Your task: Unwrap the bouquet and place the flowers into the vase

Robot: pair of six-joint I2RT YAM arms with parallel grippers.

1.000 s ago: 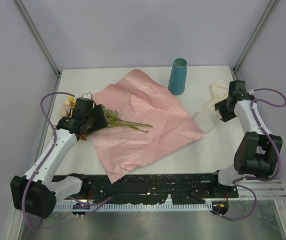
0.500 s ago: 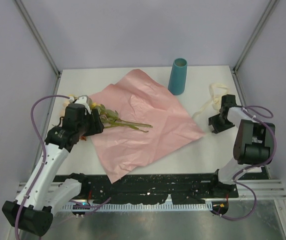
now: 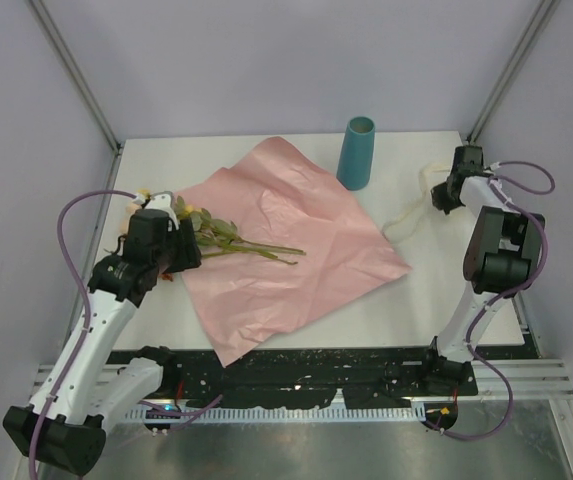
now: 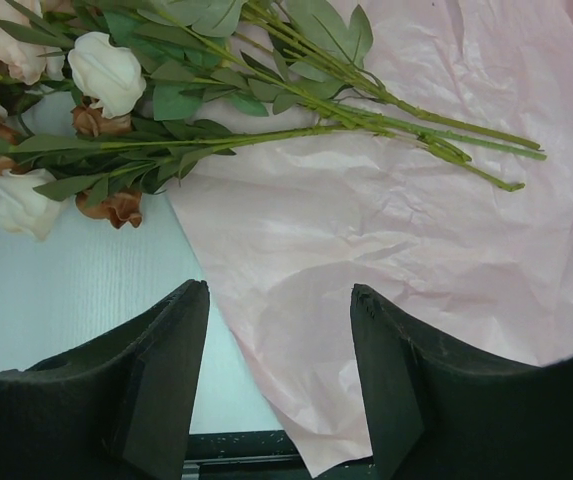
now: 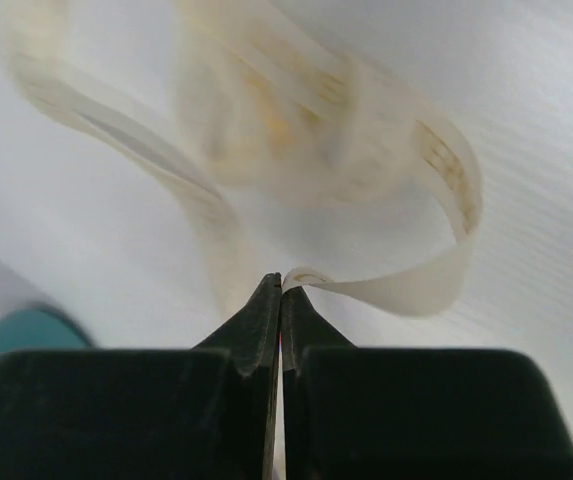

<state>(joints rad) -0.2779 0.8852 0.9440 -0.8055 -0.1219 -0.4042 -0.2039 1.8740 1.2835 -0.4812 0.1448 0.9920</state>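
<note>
Flowers (image 3: 228, 236), one bunch; one pink sheet (image 3: 306, 260), one vase (image 3: 356, 152), one ribbon (image 5: 428, 285).

The overhead view is lit brightly and evenly from above; faint, soft shadows are cast at 6 o'clock under the pink paper (image 3: 296, 240). The left wrist view is kept sharp, with the flowers (image 4: 106, 70) at 10 o'clock crisply rendered and the left gripper (image 4: 279, 300) at 6 o'clock left dark. In the right wrist view the ribbon (image 5: 406, 285) is smeared by blur from 10 to 1 o'clock, and the vase (image 5: 16, 335) at 8 o'clock is out of focus.
</note>
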